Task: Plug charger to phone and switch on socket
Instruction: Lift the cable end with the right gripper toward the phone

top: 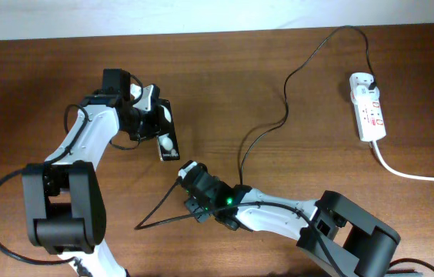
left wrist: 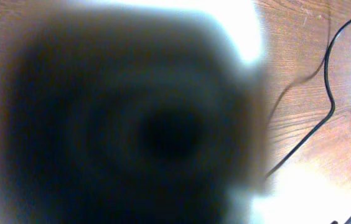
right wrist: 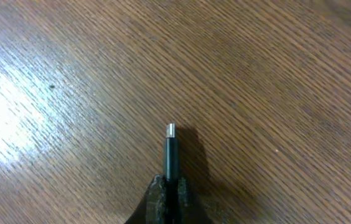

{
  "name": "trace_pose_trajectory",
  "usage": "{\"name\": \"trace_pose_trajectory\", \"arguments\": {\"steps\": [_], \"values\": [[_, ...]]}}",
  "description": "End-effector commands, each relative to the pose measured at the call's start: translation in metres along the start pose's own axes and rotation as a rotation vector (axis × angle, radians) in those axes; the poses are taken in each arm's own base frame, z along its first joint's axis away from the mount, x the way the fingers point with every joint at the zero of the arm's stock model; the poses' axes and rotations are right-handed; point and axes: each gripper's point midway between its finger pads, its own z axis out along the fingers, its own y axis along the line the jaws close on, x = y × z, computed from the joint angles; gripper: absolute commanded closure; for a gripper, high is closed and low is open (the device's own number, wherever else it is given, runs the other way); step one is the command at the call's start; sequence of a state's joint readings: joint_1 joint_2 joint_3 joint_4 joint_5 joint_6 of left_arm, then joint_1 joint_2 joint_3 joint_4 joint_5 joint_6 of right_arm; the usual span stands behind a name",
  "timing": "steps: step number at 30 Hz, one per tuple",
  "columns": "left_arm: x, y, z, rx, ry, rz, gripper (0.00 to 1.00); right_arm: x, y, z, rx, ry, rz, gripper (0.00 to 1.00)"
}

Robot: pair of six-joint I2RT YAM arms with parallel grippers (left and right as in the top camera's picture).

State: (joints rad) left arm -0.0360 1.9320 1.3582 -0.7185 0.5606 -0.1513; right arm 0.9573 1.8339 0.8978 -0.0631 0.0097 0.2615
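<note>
Dark blur fills most of the left wrist view, something too close to the lens to identify. Past it, on the right, a stretch of the charger [left wrist: 328,81] runs thin and black across the wooden table [left wrist: 300,37].

From the right wrist camera, the charger's connector [right wrist: 171,152] points straight out of the right gripper [right wrist: 168,186]. The fingers [right wrist: 157,198] are pinched together on its black sleeve. The small silver tip is bare, over plain wood grain, with its shadow just beside it.

From overhead, the right gripper [top: 187,173] is near the table's middle, just below the lower end of the phone [top: 166,127] and apart from it. The phone is a small black rectangle, set at a slight angle, with a white round spot on its face. The left gripper [top: 149,108] is at the phone's upper left side, and its fingers look clamped on the phone's edge.

The charger's cable [top: 288,100] leaves the right gripper and passes under the right arm. It then climbs in curves through the table's centre and arcs near the far edge into the top end of the socket [top: 368,108]. The socket, white with red markings, lies well apart at the right. A thick white cord [top: 409,174] leaves its near end and runs off the right edge.
</note>
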Motion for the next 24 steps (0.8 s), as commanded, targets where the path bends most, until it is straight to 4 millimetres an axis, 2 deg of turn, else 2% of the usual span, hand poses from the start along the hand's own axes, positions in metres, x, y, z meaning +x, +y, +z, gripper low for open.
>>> {"name": "trace_pose_trajectory", "arguments": {"steps": [1, 4, 6, 9, 12, 15, 24], "values": [[-0.003, -0.009, -0.011, 0.029, -0.025, 0.006, 1.0, 0.012, 0.004, 0.006, -0.024, 0.044, -0.001, 0.96], [-0.005, -0.011, -0.015, 0.066, -0.027, -0.005, 1.0, 0.004, 0.009, -0.005, -0.047, 0.024, 0.049, 0.96], [-0.007, -0.011, -0.02, 0.11, -0.034, -0.023, 1.0, -0.005, 0.01, -0.016, -0.085, 0.011, 0.153, 0.96], [-0.008, -0.023, -0.026, 0.213, -0.041, 0.036, 1.0, -0.007, 0.018, -0.023, -0.258, 0.068, 0.322, 0.96], [-0.007, -0.04, -0.031, 0.312, -0.051, 0.125, 1.0, -0.014, 0.013, -0.036, -0.426, 0.109, 0.43, 0.96], [-0.007, -0.041, -0.03, 0.328, -0.056, 0.142, 1.0, -0.017, 0.008, -0.04, -0.473, 0.109, 0.455, 0.96], [-0.007, -0.04, -0.029, 0.327, -0.06, 0.146, 1.0, -0.019, 0.008, -0.039, -0.473, 0.096, 0.446, 0.96]]}}
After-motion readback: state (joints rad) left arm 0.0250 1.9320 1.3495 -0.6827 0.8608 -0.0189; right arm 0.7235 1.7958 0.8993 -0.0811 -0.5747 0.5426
